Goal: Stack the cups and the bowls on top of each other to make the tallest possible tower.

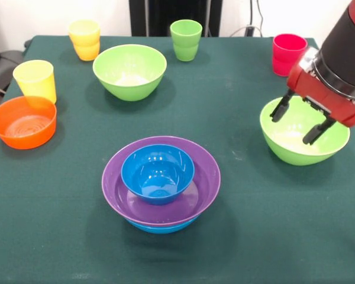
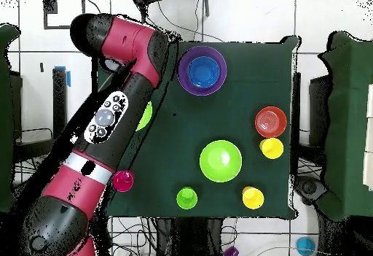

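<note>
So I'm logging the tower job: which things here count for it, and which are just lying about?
For the job: stacked bowls, two green bowls, orange bowl, yellow cup, orange-yellow cup, green cup, red cup.
Lying about: only the green cloth.

Robot lab, green-clothed table (image 1: 59,236), red robot arm (image 2: 109,114), loose cables on tiled floor (image 2: 240,20)

— What are you working on there?

— A table (image 1: 59,236) under a dark green cloth.

— And what do you see resting on it?

— Front centre, a large blue bowl (image 1: 161,226) carrying the purple and small blue ones. An orange bowl (image 1: 23,122) sits beside a yellow cup (image 1: 35,80). Two light green bowls (image 1: 129,71) (image 1: 303,139), an orange-yellow cup (image 1: 85,39), a green cup (image 1: 186,39) and a red cup (image 1: 287,54) stand farther back.
</note>
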{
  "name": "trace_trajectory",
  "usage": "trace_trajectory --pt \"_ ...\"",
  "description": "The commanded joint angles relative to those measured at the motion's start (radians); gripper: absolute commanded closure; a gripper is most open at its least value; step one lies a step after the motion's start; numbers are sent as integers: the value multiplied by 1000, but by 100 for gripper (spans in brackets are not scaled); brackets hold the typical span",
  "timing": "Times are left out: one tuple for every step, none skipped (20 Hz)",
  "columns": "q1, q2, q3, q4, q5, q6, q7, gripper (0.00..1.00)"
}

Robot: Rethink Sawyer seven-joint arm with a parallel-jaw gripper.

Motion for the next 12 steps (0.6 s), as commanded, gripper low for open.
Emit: trace_trajectory --pt "-22 18 118 53 -23 -92 355 0" --pt "-39 14 118 51 -30 -93 355 0" --pt "-52 8 117 53 -37 -89 360 0" --pt "-72 5 118 41 -39 -68 371 0" --pt "-85 -4 122 45 -45 -52 377 0" --pt "-97 -12 128 49 -46 -38 387 0" --pt "-107 -21 132 56 -51 -29 389 0" --pt "-116 -28 138 59 -52 -16 397 0" --pt "-123 -30 141 58 -54 -20 402 0" --pt "-131 -33 144 58 -56 -24 406 0" --pt "-138 -34 139 50 -60 -20 413 0" --pt "-145 -33 135 35 -61 -15 424 0"
